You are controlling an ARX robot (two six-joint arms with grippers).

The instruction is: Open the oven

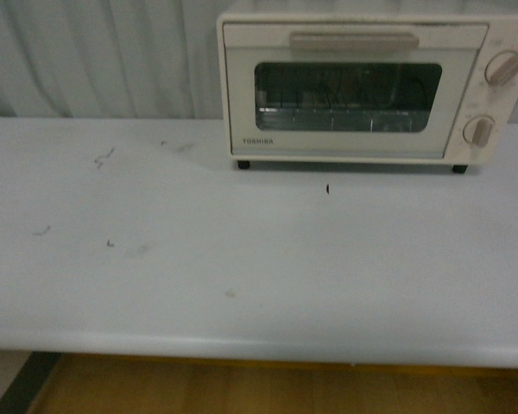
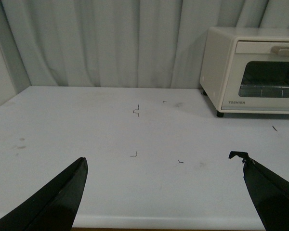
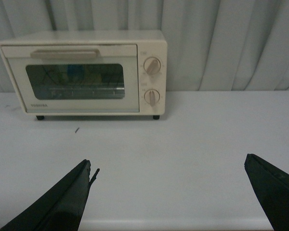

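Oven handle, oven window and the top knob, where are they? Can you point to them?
oven handle [image 1: 354, 41], front view, middle of the beige bar.
oven window [image 1: 348, 97], front view, centre of the dark glass.
top knob [image 1: 505, 67], front view, centre of the round dial.

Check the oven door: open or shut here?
Shut. The oven door stands upright, flush with the front, handle at the top; left gripper and right gripper are open, away from it.

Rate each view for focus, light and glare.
Front view: dim, soft, greenish cast; oven window shows faint reflections. Left wrist view: table scuffs fairly sharp, left gripper a black silhouette. Right wrist view: even light, oven clear, right gripper underexposed.
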